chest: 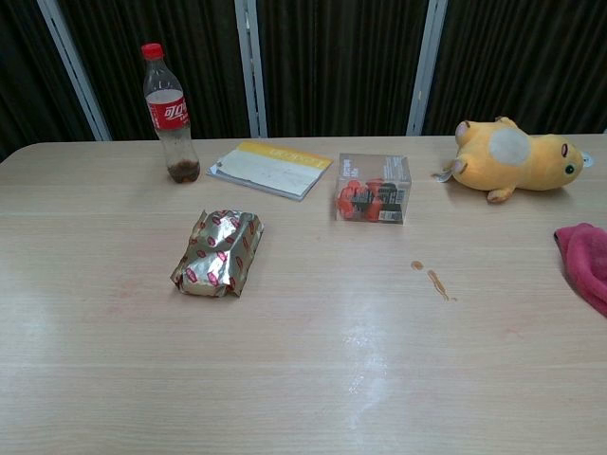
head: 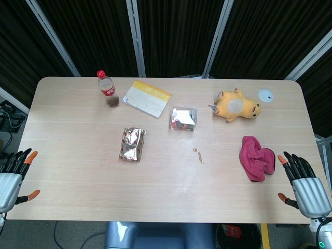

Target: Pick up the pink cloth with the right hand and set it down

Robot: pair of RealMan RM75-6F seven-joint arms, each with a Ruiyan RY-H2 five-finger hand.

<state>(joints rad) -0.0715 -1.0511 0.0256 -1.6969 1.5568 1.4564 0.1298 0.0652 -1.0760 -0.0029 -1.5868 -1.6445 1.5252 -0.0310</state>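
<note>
The pink cloth [head: 256, 158] lies crumpled on the wooden table [head: 78, 155] near its right edge; in the chest view only part of the pink cloth [chest: 585, 260] shows at the right border. My right hand [head: 302, 181] hovers at the table's front right corner, just right of the cloth and apart from it, fingers spread and holding nothing. My left hand [head: 13, 175] is at the front left edge, also with fingers apart and nothing in it. Neither hand appears in the chest view.
A yellow plush toy [head: 237, 106] lies behind the cloth. A clear box [head: 183, 119], a foil snack pack [head: 133, 144], a yellow-edged notebook [head: 147, 98] and a cola bottle [head: 107, 88] stand further left. A small brown stain [head: 198, 155] marks the table's middle.
</note>
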